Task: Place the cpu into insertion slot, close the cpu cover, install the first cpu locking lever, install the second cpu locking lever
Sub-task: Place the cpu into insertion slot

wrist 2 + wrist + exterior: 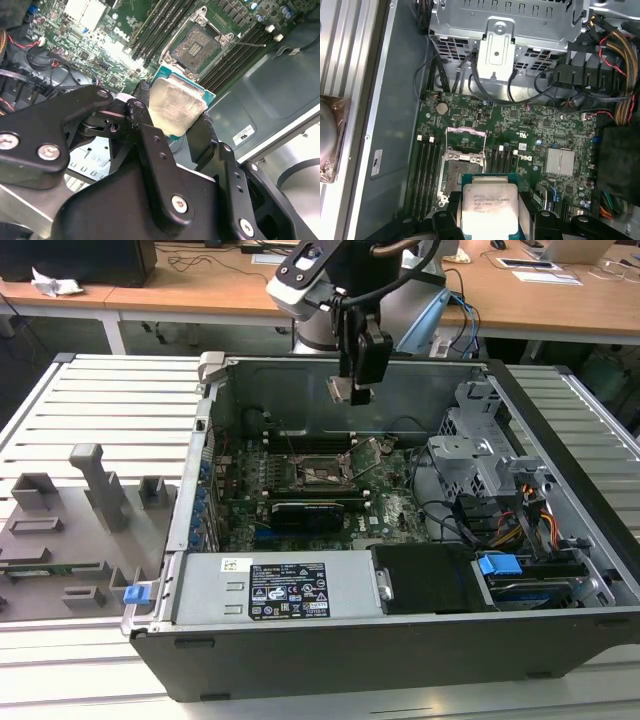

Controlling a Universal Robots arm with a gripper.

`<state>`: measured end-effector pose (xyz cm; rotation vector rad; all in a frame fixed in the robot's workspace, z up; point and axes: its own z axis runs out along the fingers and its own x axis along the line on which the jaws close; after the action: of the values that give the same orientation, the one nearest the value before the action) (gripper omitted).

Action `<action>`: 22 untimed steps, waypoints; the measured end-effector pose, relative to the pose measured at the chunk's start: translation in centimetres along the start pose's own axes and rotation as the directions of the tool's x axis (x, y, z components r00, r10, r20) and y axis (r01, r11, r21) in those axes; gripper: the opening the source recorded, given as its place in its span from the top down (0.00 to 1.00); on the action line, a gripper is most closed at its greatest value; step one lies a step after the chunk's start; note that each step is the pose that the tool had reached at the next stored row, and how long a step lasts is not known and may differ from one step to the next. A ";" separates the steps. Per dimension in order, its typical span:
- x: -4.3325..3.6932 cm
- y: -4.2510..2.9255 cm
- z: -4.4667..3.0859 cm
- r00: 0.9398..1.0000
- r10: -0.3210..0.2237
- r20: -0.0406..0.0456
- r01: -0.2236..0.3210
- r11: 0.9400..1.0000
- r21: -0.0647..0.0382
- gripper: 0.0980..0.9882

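The tool hung over the open case, clenched on the cpu, high above the bare insertion slot.

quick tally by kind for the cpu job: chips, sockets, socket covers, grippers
cpu: 1, held in the gripper above the board
insertion slot: 1, bare, no chip in it
cpu cover: 1, swung open off the slot
gripper: 1, closed on the cpu
total: 4
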<state>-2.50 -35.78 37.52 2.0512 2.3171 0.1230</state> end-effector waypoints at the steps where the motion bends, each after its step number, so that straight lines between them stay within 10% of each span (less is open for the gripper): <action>1: 0.00 0.00 0.00 1.000 0.011 0.001 -0.011 1.000 0.000 0.51; 22: -0.01 -0.04 0.41 0.993 0.118 0.011 -0.118 0.993 -0.003 0.51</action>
<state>-2.50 -35.78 37.11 2.1821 2.1879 0.1184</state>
